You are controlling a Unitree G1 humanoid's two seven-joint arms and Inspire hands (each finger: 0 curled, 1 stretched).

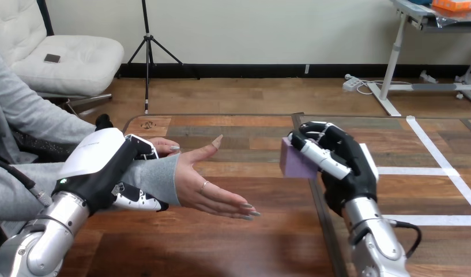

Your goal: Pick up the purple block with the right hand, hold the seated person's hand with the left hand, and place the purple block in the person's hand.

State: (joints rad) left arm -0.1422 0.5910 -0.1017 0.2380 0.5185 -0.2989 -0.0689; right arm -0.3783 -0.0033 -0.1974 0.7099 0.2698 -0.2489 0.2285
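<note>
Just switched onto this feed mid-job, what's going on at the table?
The right hand holds the purple block in its curled fingers, above the table. The left hand is wrapped round the person's wrist. The person's hand is open, stretched toward the block. The block is apart from that palm, not yet placed.

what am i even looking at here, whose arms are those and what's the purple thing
You are looking through a camera on a humanoid robot's head, down across a wooden table. The two silver arms coming in from the bottom are the robot's own. Its left hand has its fingers curled round a seated person's wrist, in a grey sleeve. The person's hand is open and holds nothing. The robot's right hand grips a purple block, to the right of the person's hand and not yet placed in it.
</note>
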